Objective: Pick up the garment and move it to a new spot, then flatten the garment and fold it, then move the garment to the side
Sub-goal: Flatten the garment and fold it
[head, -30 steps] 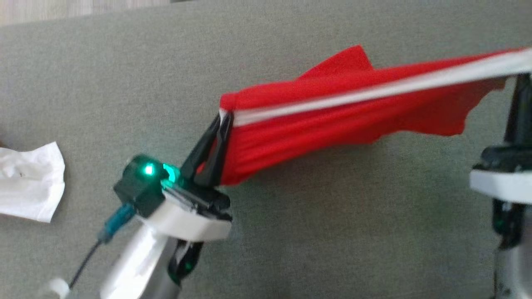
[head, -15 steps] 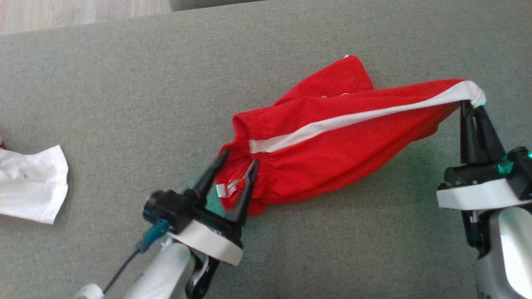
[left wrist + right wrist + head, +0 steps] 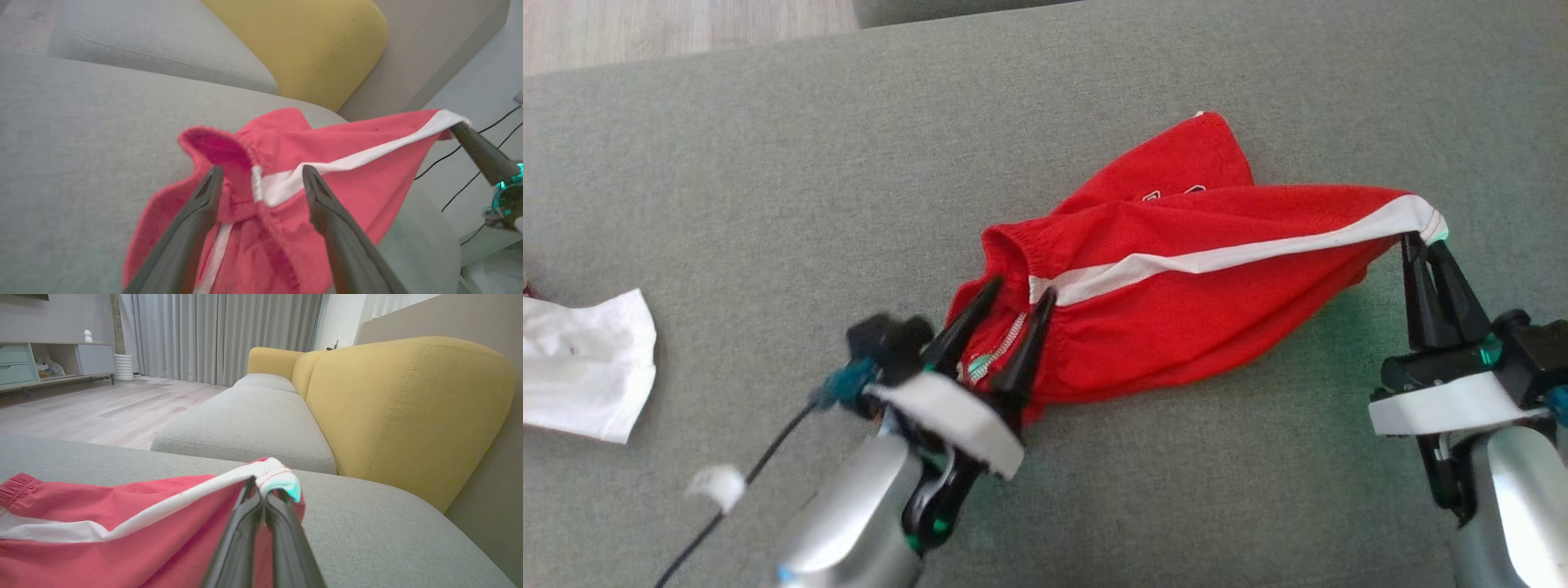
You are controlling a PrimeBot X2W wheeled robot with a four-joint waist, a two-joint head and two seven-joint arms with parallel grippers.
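Note:
The garment (image 3: 1176, 302), red shorts with a white side stripe, lies mostly slumped on the grey cushion (image 3: 768, 188). My left gripper (image 3: 1021, 292) stands open over the waistband end, one finger on each side of the stripe, gripping nothing; the left wrist view shows the same, with the garment (image 3: 327, 171) rumpled between the spread fingers of the left gripper (image 3: 261, 173). My right gripper (image 3: 1419, 242) is shut on the hem end of the stripe and holds that corner raised off the cushion. In the right wrist view, the right gripper (image 3: 263, 486) pinches the white edge of the garment (image 3: 122, 522).
A crumpled white cloth (image 3: 580, 367) lies at the left edge of the cushion. A yellow backrest (image 3: 400, 408) rises behind the seat, with another grey seat cushion (image 3: 249, 420) beyond. Wooden floor (image 3: 670, 28) shows past the far edge.
My left gripper opened and let go of the waistband, which dropped onto the cushion. The stretched garment sagged, and the right gripper came lower and inward with its corner still held.

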